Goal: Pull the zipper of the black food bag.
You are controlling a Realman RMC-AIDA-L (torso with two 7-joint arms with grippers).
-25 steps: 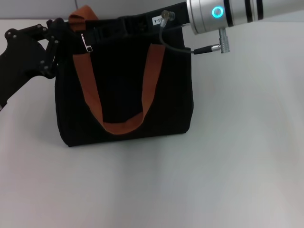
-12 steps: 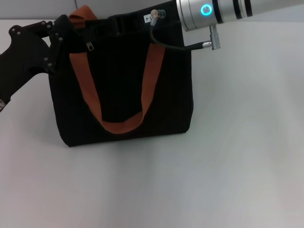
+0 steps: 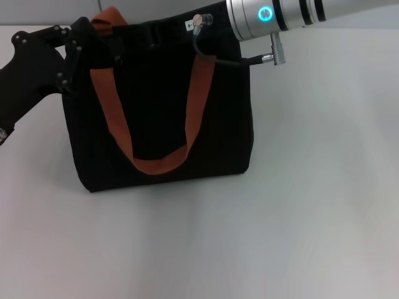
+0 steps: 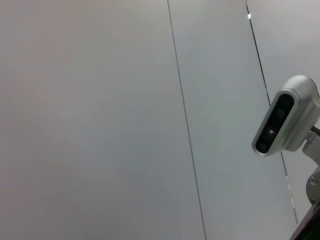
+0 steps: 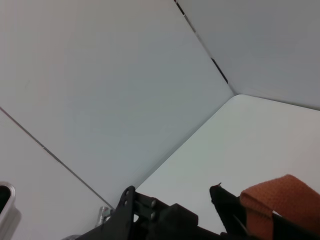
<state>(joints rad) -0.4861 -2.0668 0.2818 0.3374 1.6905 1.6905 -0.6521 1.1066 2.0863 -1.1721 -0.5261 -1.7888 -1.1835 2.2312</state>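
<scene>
The black food bag (image 3: 159, 106) stands upright on the white table, one orange-brown handle (image 3: 190, 93) hanging down the front and the other rising at the top left. My left gripper (image 3: 80, 42) is pressed against the bag's top left corner, beside the rear handle; it also shows in the right wrist view (image 5: 170, 215), next to that orange handle (image 5: 280, 200). My right gripper (image 3: 156, 31) reaches in from the right and lies along the bag's top edge, black against black. The zipper's silver pull tab is not visible among the dark fabric at the top.
The white table (image 3: 312, 205) stretches in front of and to the right of the bag. A grey cable (image 3: 218, 57) loops from my right wrist over the bag's top right corner. The left wrist view shows only a grey wall and the right wrist's camera (image 4: 285, 122).
My right arm has slid left along the bag's top edge. The bag's top left corner has shifted slightly left, and my left gripper slightly up and right. The silver tab seen earlier near the left handle no longer shows.
</scene>
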